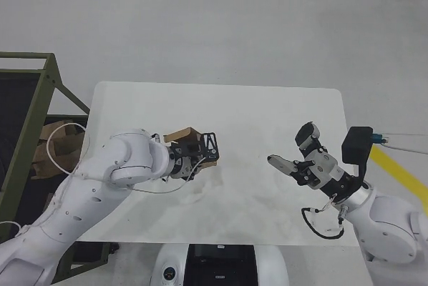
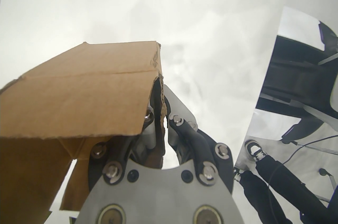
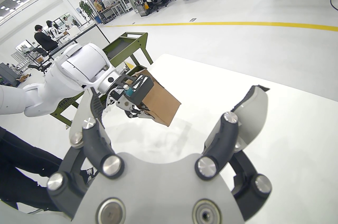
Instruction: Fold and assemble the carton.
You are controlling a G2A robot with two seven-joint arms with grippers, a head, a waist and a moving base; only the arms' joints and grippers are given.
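The brown carton [image 1: 187,136] hangs just above the white table [image 1: 257,114], left of centre, with my left gripper [image 1: 197,159] shut on one of its edges. In the left wrist view the carton [image 2: 79,98] shows a creased panel and a loose flap, its torn edge pinched between the fingers [image 2: 173,101]. From the right wrist view the carton [image 3: 161,103] looks like a partly squared box held off the tabletop. My right gripper [image 1: 291,150] stands open over the table's right side, well apart from the carton, its fingers [image 3: 253,108] spread with nothing between them.
A green metal rack [image 1: 28,121] stands beyond the table's left edge, with more flat cardboard [image 1: 53,146] beside it. A black device [image 1: 357,146] is mounted on my right wrist, above the table's right edge. Bare tabletop lies between the two arms.
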